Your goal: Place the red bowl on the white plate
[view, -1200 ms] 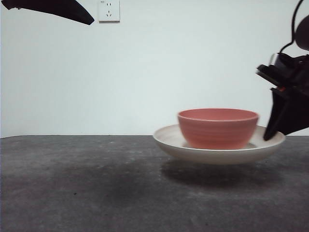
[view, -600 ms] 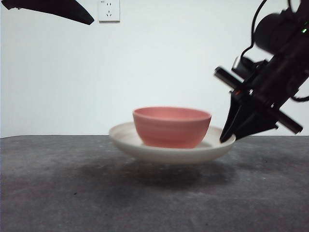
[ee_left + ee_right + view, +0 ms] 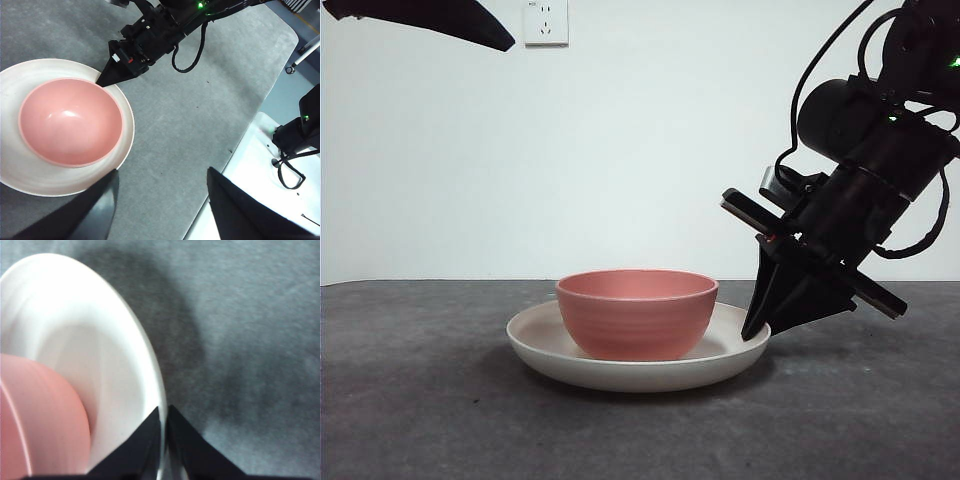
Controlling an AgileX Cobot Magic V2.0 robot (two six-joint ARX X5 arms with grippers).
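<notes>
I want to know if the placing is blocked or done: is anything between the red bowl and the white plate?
Nothing visible is. The red bowl already sits inside the white plate, which rests on the table. The right gripper is shut on the white plate's rim; the left gripper waits above, open.

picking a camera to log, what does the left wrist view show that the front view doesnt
Only the left wrist view: the red bowl's hollow inside, the table's edge, and the left gripper open, away from the plate. Only the front view: the bowl's ridged outside and a wall socket. Both: the bowl on the white plate, the right gripper pinching its rim.
</notes>
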